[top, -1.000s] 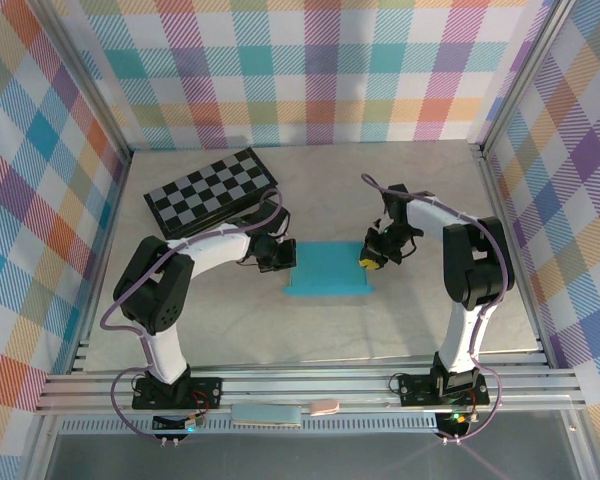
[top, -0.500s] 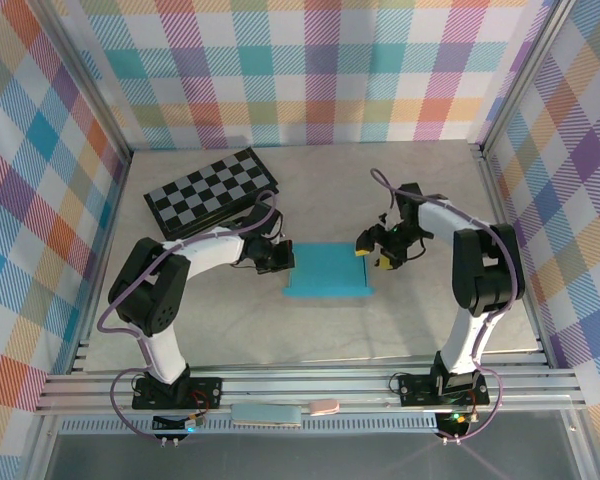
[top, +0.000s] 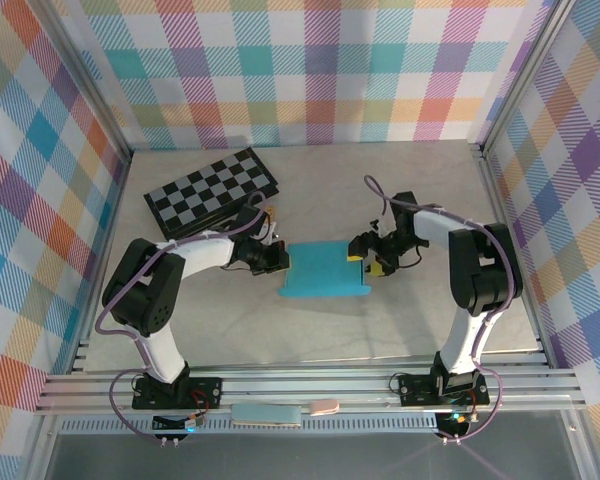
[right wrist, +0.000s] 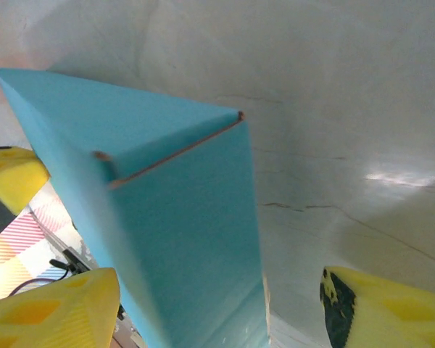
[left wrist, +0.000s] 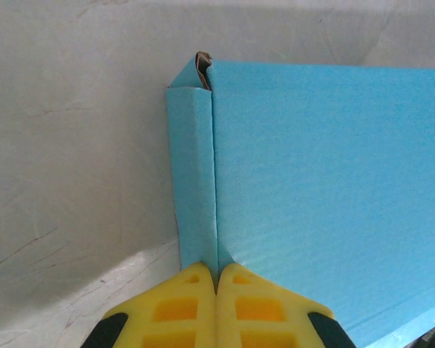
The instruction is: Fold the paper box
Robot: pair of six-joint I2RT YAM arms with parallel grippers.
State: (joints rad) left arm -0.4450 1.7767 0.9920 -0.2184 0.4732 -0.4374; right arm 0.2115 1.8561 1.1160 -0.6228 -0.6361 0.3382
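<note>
Two end effectors meet at one blue box. Far to the left, at the back, lies a checkerboard (top: 210, 190), well apart from the work. Next comes the left end effector (top: 271, 258). Its yellow fingers (left wrist: 181, 308) are pressed together, and their tips touch the left end of the paper box (top: 325, 270), right where a thin side flap meets the big top face. I cannot tell if a sliver of card is nipped between them. The box lies flat on the desk (top: 410, 320), in the middle between the two arms. It looks almost folded shut, with a tiny gap at one left corner where a brown card edge peeks out. On the right, the right end effector (top: 366, 256) has its fingers wide apart, one on each side of the box's right end, and it holds nothing. I think the job now is to press the ends flat and neat. To do that well, the left side should push softly and hold the box in place, so it cannot slide. The right fingers should close slowly, lined up straight with the edge. This card is thin, so a hard squeeze could dent it or pop a flap open.
</note>
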